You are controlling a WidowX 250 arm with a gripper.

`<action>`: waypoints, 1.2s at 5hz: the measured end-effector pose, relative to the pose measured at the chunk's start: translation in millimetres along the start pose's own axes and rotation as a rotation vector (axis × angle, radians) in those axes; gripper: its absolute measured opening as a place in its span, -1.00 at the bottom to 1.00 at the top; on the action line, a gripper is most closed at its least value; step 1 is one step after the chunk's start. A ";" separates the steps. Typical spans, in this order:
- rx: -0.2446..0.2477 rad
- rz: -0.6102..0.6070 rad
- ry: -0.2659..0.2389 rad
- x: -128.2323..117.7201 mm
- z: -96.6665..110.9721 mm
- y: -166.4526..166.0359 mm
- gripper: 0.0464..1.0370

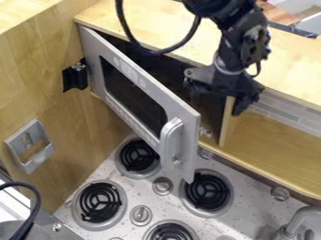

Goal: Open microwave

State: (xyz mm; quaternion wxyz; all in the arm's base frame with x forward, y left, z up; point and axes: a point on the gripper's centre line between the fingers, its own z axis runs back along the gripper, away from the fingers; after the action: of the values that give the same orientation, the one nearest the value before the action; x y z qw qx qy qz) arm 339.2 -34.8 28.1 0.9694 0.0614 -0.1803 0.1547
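Gripper [219,101], upper R of view, hanging at the mouth of the microwave [150,58]: fingers spread, w/ a gap btwn them; the upright wood divider [228,119] shows btwn/behind the tips. Contact w/ the divider: can't tell. Microwave: built into the wood unit, upper L to center; its door [133,93] is swung well out, hinged at L, free edge over the stove [186,213], dark interior exposed. Handle [169,140]: on the door's outer face, near the free edge, apart from the gripper. Labels/writing: small pale marks run along the door's upper band, too small to read. Stove: speckled top, black coil burners w/ round knobs btwn them. Faucet [300,218]: lower R corner. Black bracket [75,77]: on the L wood wall, beside the door hinge.
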 end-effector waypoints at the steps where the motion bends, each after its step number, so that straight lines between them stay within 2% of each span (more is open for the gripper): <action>1: 0.053 0.028 0.043 -17.8 -7.8 16.4 0.92; 2: 0.094 0.082 0.043 -26.5 1.7 37.6 0.92; 3: 0.103 0.127 0.032 -28.9 5.7 59.1 0.92; 4: 0.138 0.191 0.043 -36.8 8.9 87.0 0.92; 6: 0.172 0.360 0.098 -51.0 -1.7 139.4 0.92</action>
State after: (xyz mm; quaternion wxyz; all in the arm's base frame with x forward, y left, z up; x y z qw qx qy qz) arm 249.6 83.0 16.5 0.9248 0.1034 -0.1273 0.3432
